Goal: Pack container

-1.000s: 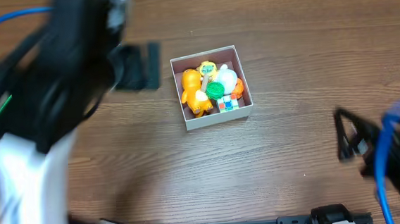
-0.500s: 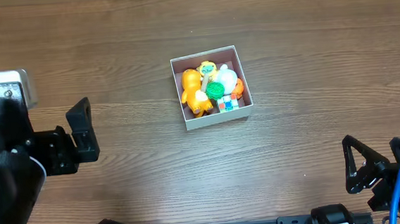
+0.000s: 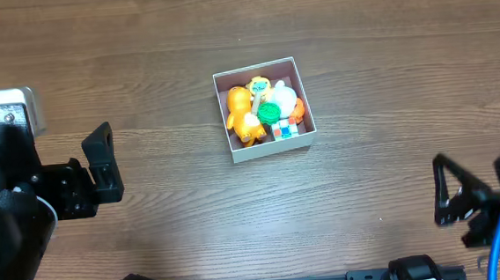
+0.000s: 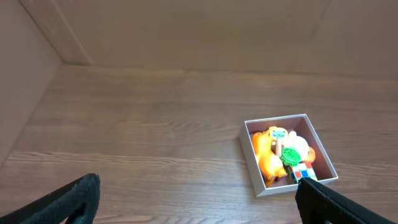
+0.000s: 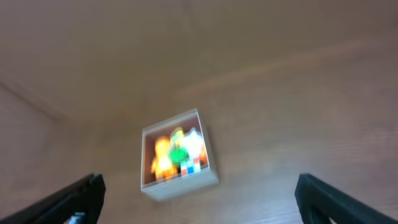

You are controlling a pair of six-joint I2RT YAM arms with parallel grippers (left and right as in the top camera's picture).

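The container [image 3: 275, 146] sits on the wooden table [image 3: 358, 44] a little above the middle of the overhead view, slightly skewed, and it is already crowded: an orange figure [image 3: 241, 114] along its left side, a green round piece [image 3: 269, 113] in the middle, a white toy [image 3: 284, 95] toward the far right corner and a small cube with coloured squares [image 3: 285, 129] at the near right. No loose toy shows anywhere on the wood, so the packing looks finished or very near it. Both arms are well apart from the box, the left gripper [image 4: 196, 186] at the table's left edge and the right gripper [image 3: 473, 197] at its lower right corner. Each has its fingers spread wide with nothing between them. If anything remains, it is probably a check that no toy rides above the rim, and any further reach would call for a long approach from the edge — no lid is in sight. The overhead view gives the box in plan and both arms at once. The left wrist view shows it obliquely and sharply, with wall height and the toys' stacking easier to read. The right wrist view is blurred, so its contents are only smears of orange, green and white.
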